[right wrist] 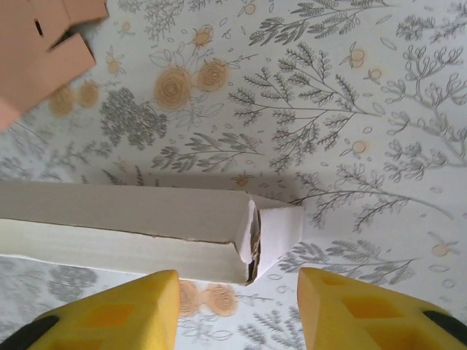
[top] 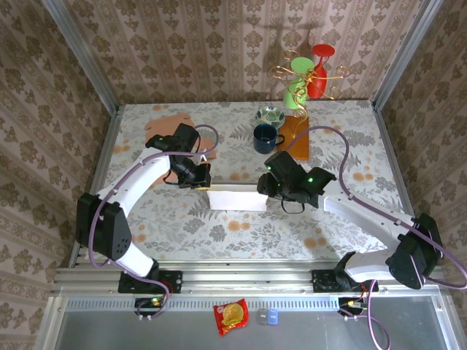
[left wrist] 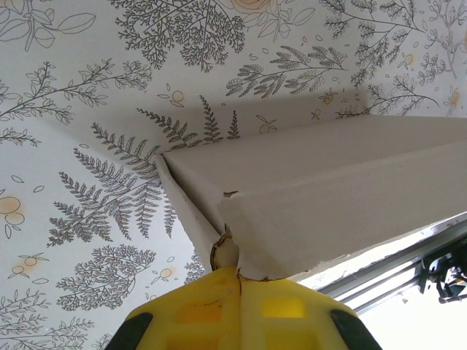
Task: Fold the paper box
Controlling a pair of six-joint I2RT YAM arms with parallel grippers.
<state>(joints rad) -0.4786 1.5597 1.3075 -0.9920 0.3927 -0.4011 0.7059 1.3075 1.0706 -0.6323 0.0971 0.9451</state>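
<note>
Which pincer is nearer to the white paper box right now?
Left. The left pincer is shut on a corner of the paper box; the right pincer hangs open by its other end.

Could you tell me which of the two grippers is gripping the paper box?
The left gripper, shut on one end of the paper box; the right gripper stands open.

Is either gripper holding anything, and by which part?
The left gripper pinches the paper box by a flap edge at one end. The right gripper stands open at the other end, holding nothing.
</note>
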